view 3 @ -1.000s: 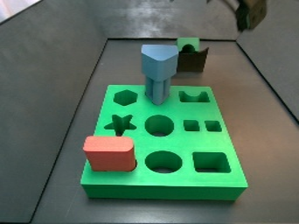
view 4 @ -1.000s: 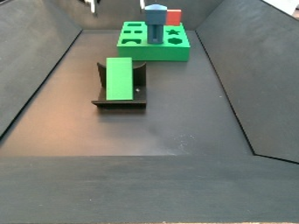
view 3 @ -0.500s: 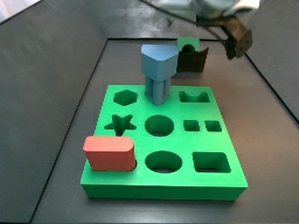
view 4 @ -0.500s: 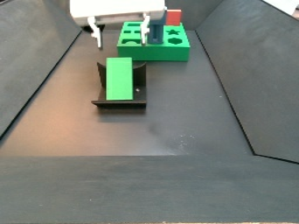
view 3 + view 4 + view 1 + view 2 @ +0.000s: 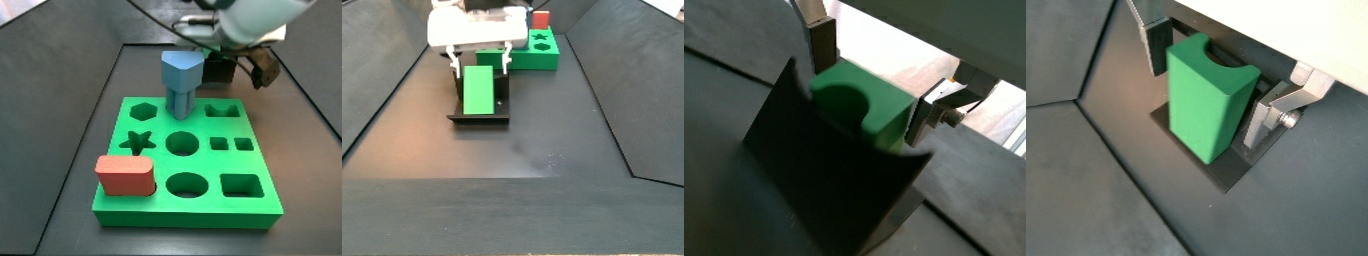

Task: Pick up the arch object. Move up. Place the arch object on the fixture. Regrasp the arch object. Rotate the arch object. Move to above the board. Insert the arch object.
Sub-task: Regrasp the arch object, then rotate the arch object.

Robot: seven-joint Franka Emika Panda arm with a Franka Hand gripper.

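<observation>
Green arch object, elongated with a curved groove in its end face, rests in the fixture; gripper fingers spread on either side, not touching it.

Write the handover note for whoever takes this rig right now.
Tool: down at the fixture, fingers either side of the arch object, open, not yet clamped.
Arch object: resting on the fixture, away from the board.
Board: blue peg and red block already sit in it; arch hole free.
Done: pick, lift, place on fixture.
Left: close for the regrasp, rotate, move above board, insert.
</observation>
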